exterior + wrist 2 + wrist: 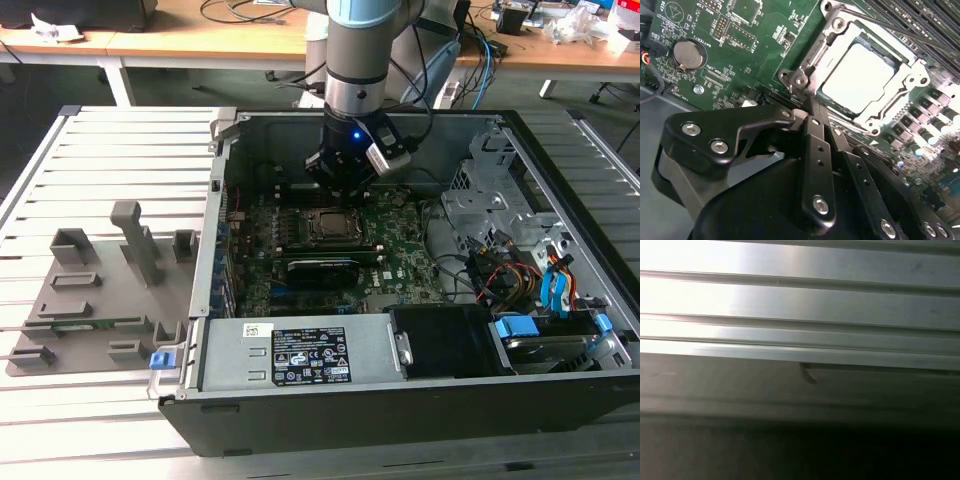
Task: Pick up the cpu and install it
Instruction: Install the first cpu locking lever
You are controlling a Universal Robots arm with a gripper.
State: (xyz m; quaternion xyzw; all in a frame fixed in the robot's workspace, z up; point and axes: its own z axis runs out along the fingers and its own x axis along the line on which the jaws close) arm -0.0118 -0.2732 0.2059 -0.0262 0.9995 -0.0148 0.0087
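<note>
Cpu (862, 80) already seated in socket frame (910, 85), upper right of second wrist view; gripper (807, 102) closed on nothing, beside frame's corner; latching seemingly unfinished.

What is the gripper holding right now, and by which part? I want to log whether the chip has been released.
Nothing is held: the gripper is shut on nothing, and the cpu sits in the socket frame.

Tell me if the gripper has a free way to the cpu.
Probably yes. The cpu sits in the socket with its top bare, and the gripper hangs just beside it with nothing between.
</note>
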